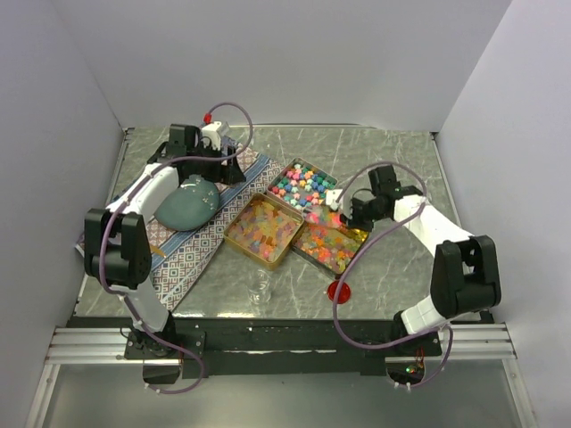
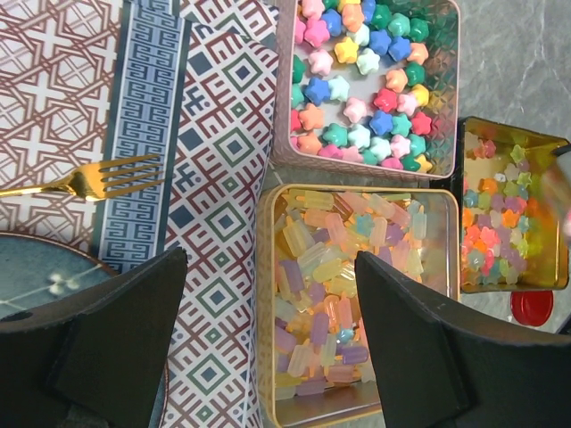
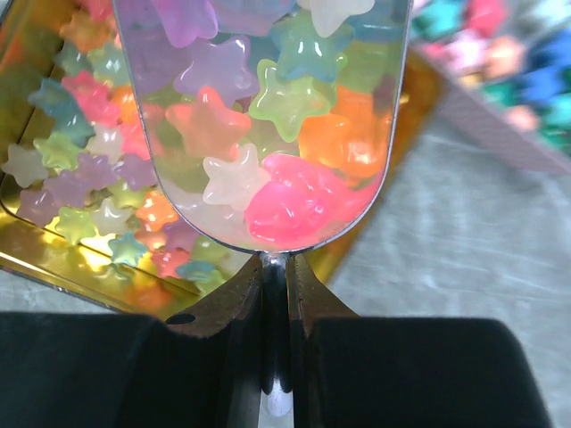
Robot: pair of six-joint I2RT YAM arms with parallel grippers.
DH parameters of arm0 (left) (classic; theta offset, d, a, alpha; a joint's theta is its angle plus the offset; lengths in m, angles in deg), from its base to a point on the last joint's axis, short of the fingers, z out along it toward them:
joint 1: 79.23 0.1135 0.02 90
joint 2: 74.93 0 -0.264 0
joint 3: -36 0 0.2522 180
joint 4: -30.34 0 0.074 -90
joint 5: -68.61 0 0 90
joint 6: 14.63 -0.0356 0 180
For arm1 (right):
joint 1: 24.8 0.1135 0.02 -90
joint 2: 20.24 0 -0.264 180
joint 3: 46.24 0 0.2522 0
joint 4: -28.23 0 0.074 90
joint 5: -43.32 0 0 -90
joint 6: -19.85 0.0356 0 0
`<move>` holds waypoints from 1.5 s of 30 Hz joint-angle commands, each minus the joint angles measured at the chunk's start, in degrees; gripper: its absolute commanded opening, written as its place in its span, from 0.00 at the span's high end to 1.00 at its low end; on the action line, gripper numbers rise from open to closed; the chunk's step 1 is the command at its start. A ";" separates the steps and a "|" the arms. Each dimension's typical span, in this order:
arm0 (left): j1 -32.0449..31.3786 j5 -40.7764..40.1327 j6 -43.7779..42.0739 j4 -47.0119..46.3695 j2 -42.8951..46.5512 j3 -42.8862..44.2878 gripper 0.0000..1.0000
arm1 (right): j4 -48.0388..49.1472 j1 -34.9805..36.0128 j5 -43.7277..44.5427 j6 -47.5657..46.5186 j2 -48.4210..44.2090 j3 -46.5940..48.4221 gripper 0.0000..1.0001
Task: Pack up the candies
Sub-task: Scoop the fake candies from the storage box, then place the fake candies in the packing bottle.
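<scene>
The grey marble counter point(image 1: 393, 160) carries everything. On its left part lies a patterned cloth point(image 1: 192, 254), and on the cloth rests a blue-green plate point(image 1: 189, 203) with a gold fork point(image 2: 85, 181) beside it.

Just right of the cloth, three gold tins stand close together. The far tin point(image 1: 284, 172) holds opaque star candies point(image 2: 361, 80) in pink, blue, green and orange. The middle tin point(image 1: 237, 217) touches the edge of the cloth and holds pale bar-shaped candies point(image 2: 339, 285), yellow and pink. The right tin point(image 2: 508, 125) holds translucent star candies point(image 3: 80, 178).

The left end effector point(image 2: 268, 267) hangs over the cloth near the plate. Its fingers point(image 2: 410, 339) are spread apart and grip nothing.

The right end effector point(image 3: 275, 357) is clenched on the thin handle of a scoop point(image 3: 268, 125). The scoop is above the right tin, and its bowl is full of translucent stars: pink, orange, green, white and violet.

Near the front edge of the counter stands a small clear glass point(image 1: 259, 285), apart from the tins. A red disc point(image 1: 339, 290) lies to the right of the glass, near the right tin.
</scene>
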 commanded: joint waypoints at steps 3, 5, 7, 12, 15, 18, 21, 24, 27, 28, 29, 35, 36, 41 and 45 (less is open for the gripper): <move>2.20 -3.08 4.42 -1.38 9.86 -3.08 0.16 | -8.43 5.64 3.51 2.90 -5.64 11.33 1.00; 3.34 -3.96 7.94 -1.14 12.76 -4.68 0.16 | -10.72 8.19 6.50 4.66 -6.16 12.92 1.00; 3.44 -5.02 8.74 1.14 14.09 -5.13 0.17 | -13.08 12.05 9.50 6.85 -6.43 15.03 1.00; 5.80 -9.14 12.44 1.16 21.20 -7.40 0.15 | -19.77 20.23 13.54 7.48 -7.05 18.20 1.00; 8.79 -11.87 12.27 2.03 25.77 -8.99 0.12 | -21.89 25.50 16.26 7.48 -7.40 17.76 1.00; 10.90 -14.50 10.42 5.89 28.50 -9.17 0.11 | -22.68 30.16 19.96 8.53 -6.96 17.67 1.00; 11.70 -14.86 9.10 7.92 31.22 -10.75 0.10 | -23.99 33.59 22.85 9.76 -5.47 18.72 1.00; 12.57 -15.65 8.57 6.78 35.44 -15.05 0.09 | -24.96 37.11 26.02 10.46 -3.62 20.22 1.00; 13.63 -16.80 8.83 6.08 38.43 -18.83 0.04 | -26.81 39.83 28.92 10.47 -2.22 21.36 1.00; 14.24 -16.36 9.27 5.99 39.66 -19.54 0.03 | -27.07 40.27 29.36 10.55 -1.52 21.71 1.00; 14.42 -16.01 9.45 5.81 40.19 -20.76 0.01 | -27.34 41.32 29.80 10.64 -1.25 22.33 1.00; 15.48 -15.74 9.89 3.97 43.89 -24.37 0.03 | -29.27 44.23 34.80 9.06 0.51 23.39 1.00; 15.56 -15.92 9.98 3.88 44.15 -24.55 0.03 | -29.71 45.02 35.25 8.80 0.69 23.65 1.00; 15.83 -16.18 10.94 2.91 45.73 -26.04 0.03 | -31.64 46.34 38.41 8.80 2.88 26.54 1.00; 15.83 -15.13 11.30 2.12 46.70 -27.01 0.03 | -33.40 47.48 39.91 9.50 4.37 28.39 1.00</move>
